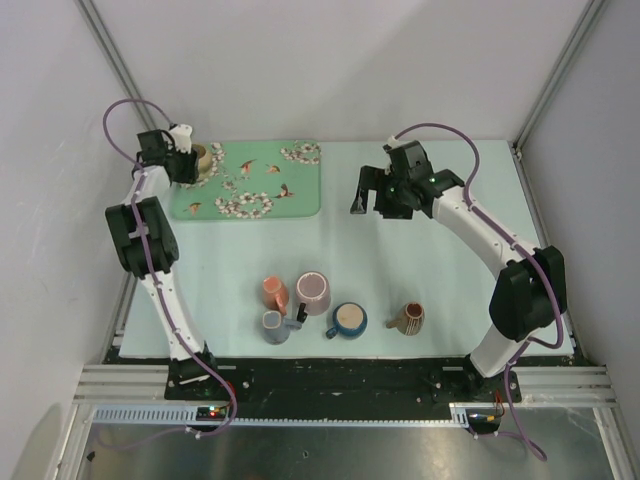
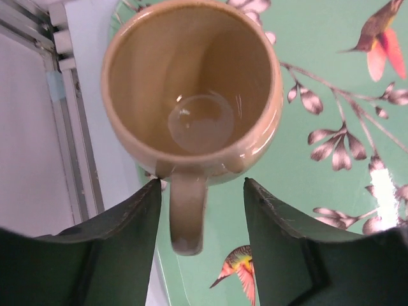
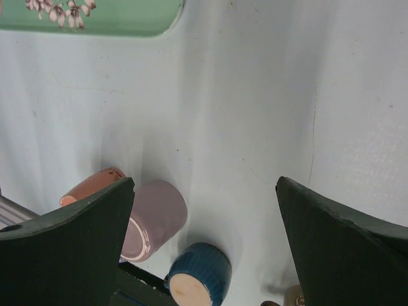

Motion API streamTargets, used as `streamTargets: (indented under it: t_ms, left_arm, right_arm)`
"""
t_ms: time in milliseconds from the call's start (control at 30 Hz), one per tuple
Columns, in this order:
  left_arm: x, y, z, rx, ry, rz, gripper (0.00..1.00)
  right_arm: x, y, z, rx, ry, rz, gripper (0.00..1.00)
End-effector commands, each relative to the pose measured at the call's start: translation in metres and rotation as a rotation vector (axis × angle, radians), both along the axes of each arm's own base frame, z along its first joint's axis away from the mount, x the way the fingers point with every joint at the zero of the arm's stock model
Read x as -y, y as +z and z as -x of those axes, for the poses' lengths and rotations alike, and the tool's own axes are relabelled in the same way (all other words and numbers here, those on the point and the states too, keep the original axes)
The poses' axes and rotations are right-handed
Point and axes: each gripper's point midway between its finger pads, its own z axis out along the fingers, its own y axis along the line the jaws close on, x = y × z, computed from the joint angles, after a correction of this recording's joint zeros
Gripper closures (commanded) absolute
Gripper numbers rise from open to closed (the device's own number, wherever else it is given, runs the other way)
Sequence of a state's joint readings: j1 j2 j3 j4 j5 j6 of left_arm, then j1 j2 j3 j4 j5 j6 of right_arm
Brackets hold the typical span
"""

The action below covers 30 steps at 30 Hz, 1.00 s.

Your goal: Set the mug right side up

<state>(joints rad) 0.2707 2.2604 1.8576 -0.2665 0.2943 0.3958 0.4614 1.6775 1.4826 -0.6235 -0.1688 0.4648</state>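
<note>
A tan mug (image 2: pixel 191 83) stands upright on the green bird-patterned tray (image 2: pixel 319 159), its mouth facing up and its handle (image 2: pixel 187 217) pointing toward my left wrist camera. In the top view this mug (image 1: pixel 201 160) sits at the tray's far left corner. My left gripper (image 2: pixel 203 185) is open, with the handle between its jaws and a gap on each side. My right gripper (image 1: pixel 365 195) hovers open over the bare table right of the tray, holding nothing.
Several other mugs are grouped near the front edge: salmon (image 1: pixel 275 290), mauve (image 1: pixel 312 293), grey-blue (image 1: pixel 275 325), dark blue (image 1: pixel 347 320) and brown (image 1: pixel 407 318). The right wrist view shows the mauve mug (image 3: pixel 156 213) and the blue mug (image 3: pixel 201 274) below.
</note>
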Motion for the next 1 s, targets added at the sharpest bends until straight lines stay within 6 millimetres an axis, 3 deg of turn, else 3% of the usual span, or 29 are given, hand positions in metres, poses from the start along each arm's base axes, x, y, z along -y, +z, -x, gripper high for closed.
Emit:
streamTargets:
  t_ms: [0,133,233,400,500,567,700,833,967]
  left_arm:
    - [-0.005,0.029,0.007,0.035,-0.051,-0.093,0.40]
    - [-0.006,0.026,0.012,0.014,-0.064,-0.109,0.37]
    - [-0.003,0.033,0.015,0.017,-0.080,-0.109,0.27]
    - [-0.009,0.067,0.028,0.056,-0.040,-0.114,0.03]
    - [-0.011,0.097,0.047,0.087,-0.014,-0.125,0.01]
    - [0.000,0.112,0.067,0.088,-0.033,-0.115,0.00]
    - [0.054,0.124,0.127,0.016,-0.168,-0.095,0.01]
    - [0.132,0.113,0.195,-0.131,-0.371,-0.127,0.03]
    - [0.215,0.119,0.253,-0.222,-0.562,-0.006,0.08]
  right_arm:
    - [0.000,0.021,-0.002,0.072,0.016,0.009,0.01]
    - [0.002,0.026,0.001,0.085,0.018,0.011,0.01]
    - [0.004,0.029,0.003,0.094,0.021,0.010,0.01]
    - [0.010,0.018,0.018,0.059,0.042,0.064,0.01]
    - [0.008,0.008,0.034,0.053,0.102,0.137,0.01]
    - [0.007,0.002,0.045,0.039,0.127,0.170,0.00]
    - [0.017,-0.009,0.056,0.006,0.107,0.200,0.01]
    - [0.034,-0.017,0.058,-0.018,0.048,0.193,0.00]
    - [0.064,-0.025,0.064,-0.062,-0.063,0.181,0.00]
